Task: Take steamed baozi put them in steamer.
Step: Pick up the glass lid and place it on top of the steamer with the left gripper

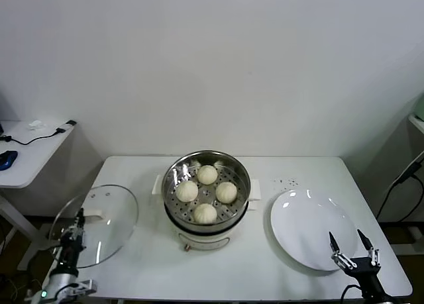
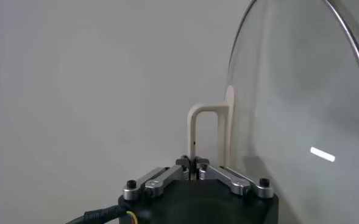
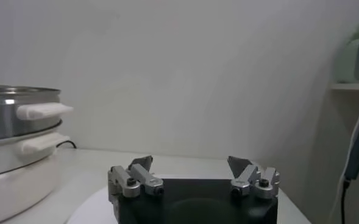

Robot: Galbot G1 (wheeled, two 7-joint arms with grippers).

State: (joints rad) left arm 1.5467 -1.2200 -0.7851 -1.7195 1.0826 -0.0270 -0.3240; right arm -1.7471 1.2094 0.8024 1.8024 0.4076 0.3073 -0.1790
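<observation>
Several cream-white steamed baozi (image 1: 207,175) lie on the perforated tray inside the shiny round steamer (image 1: 173,171), which stands mid-table on its white base. The steamer's side handles also show in the right wrist view (image 3: 14,115). At the table's left edge my left gripper (image 1: 79,214) (image 2: 193,161) is shut on the white handle (image 2: 203,115) of the glass lid (image 1: 109,231) (image 2: 301,91). My right gripper (image 1: 351,241) (image 3: 190,163) is open with nothing in it, at the near right edge of the bare white plate (image 1: 308,228).
The white table (image 1: 218,271) holds the steamer and plate. A small white side table (image 1: 26,158) with a cable and a blue object stands to the far left. A cable hangs by shelving at the far right (image 1: 404,175).
</observation>
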